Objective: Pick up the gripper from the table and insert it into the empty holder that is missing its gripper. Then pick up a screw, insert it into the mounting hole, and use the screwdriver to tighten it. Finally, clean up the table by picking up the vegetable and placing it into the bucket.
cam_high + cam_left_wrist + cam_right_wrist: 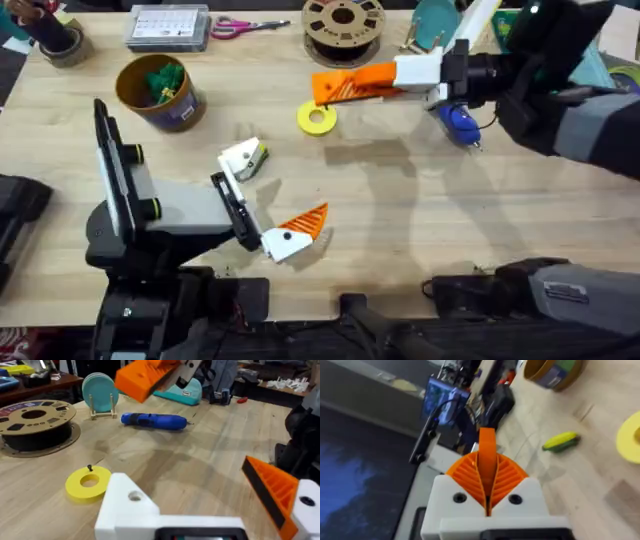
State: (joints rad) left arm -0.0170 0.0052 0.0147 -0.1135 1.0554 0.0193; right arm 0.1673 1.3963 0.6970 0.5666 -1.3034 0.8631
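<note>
Right tool [487, 467] is clamping the orange finger [487, 440]; it is best lowered squarely onto the empty holder [131, 505].

Maker workshop: filament spool [343, 25], scissors [237, 27], wooden workbench [420, 210].

Blue screwdriver [154, 421], yellow-green vegetable [561, 442], mustard bucket [158, 92] with blue band.

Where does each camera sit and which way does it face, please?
Overhead: above the bases, looking down and forward at the table; both arms show.
Left wrist: on the left arm, facing the screwdriver; its open jaws show.
Right wrist: on the right arm, facing vegetable and bucket; its jaws shut on the gripper.
Shared: all three see the yellow ring.
</note>
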